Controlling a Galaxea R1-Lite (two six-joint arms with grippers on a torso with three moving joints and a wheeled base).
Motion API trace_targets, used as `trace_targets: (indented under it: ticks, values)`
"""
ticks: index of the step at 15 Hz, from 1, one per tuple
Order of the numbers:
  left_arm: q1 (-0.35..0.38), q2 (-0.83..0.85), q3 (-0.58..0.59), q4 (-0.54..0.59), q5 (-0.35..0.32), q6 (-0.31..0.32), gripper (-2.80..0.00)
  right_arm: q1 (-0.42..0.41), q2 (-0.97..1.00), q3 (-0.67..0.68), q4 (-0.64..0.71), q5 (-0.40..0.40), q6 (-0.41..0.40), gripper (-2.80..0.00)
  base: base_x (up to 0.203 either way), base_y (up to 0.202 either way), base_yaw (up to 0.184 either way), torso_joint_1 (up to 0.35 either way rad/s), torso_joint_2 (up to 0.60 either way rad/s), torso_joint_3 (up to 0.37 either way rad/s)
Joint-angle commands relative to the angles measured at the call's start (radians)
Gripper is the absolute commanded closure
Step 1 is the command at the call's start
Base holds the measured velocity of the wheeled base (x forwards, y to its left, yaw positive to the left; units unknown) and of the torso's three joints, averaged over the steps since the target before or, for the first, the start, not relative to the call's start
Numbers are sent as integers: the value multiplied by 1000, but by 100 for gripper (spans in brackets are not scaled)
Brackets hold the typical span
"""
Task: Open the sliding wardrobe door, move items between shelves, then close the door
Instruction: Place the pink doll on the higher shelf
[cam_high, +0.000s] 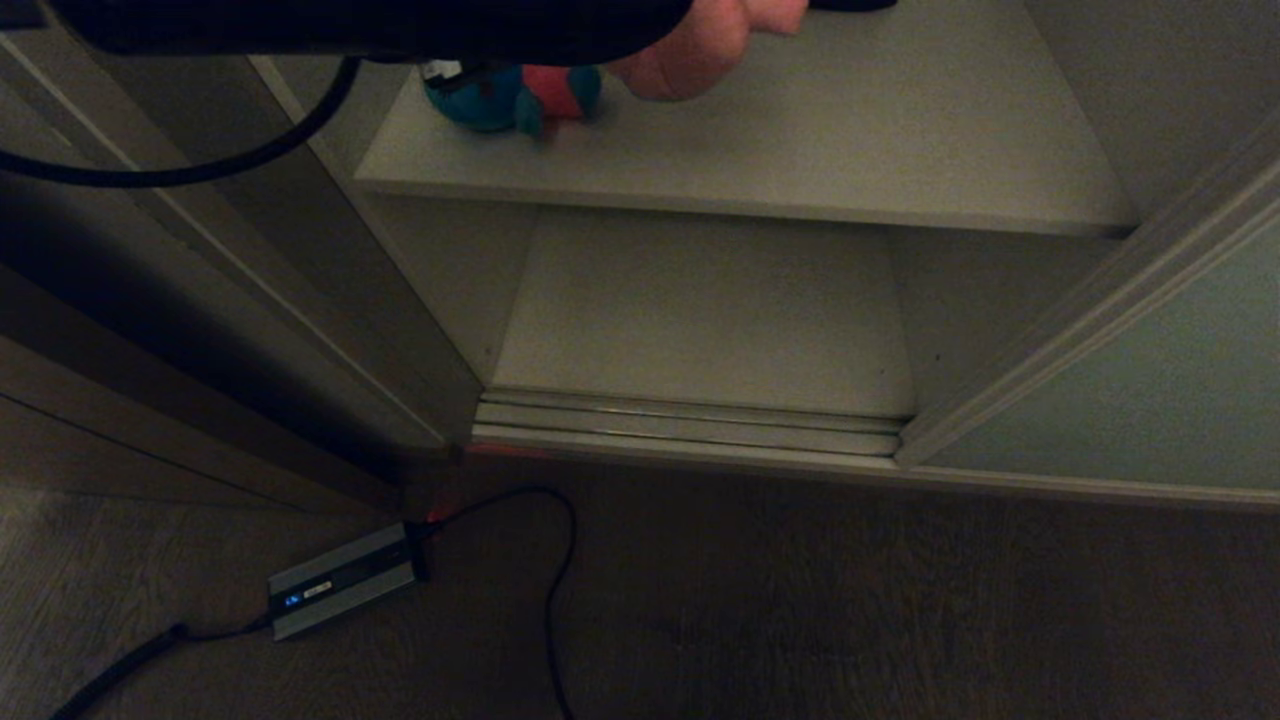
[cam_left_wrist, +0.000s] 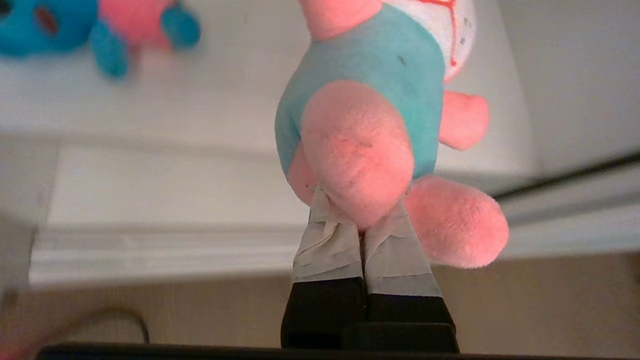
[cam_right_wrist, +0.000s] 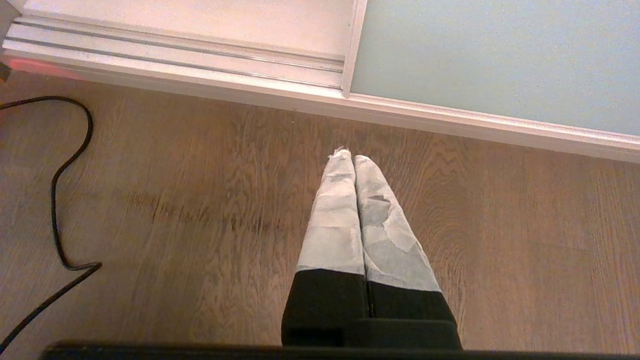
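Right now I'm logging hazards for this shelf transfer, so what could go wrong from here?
1. The left gripper pinches only a foot of the pink plush toy; it could slip out.
2. Set down carelessly, it might knock the blue plush toy off the upper shelf.

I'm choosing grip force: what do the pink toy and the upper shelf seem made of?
Pink toy: soft plush, fuzzy nap, dented where the left end effector pinches it. Upper shelf: probably laminated board, smooth matte off-white with a straight edge.

Each claw (cam_right_wrist: 350, 156) has black fingers (cam_left_wrist: 325, 245) wrapped in pale tape.
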Motion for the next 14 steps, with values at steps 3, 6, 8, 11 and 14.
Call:
trace_targets:
  ticks: [3,6,8,11,14]
  values:
    - [92,232,-38,-301,3,115,0,0,0,5,0,0,0,0,0,0,0,0,0,0]
    - [163,331,-38,-445,-2,170,0,0,0,5,0,0,0,0,0,0,0,0,0,0]
    - [198,369,-38,-537,-31,170,0,0,2,3,0,0,0,0,0,0,0,0,0,0]
    - [219,403,-38,-554,-74,174,0,0,0,5,0,0,0,0,0,0,0,0,0,0]
    - [224,420,-39,-559,-138,175,0,0,0,3,0,0,0,0,0,0,0,0,0,0]
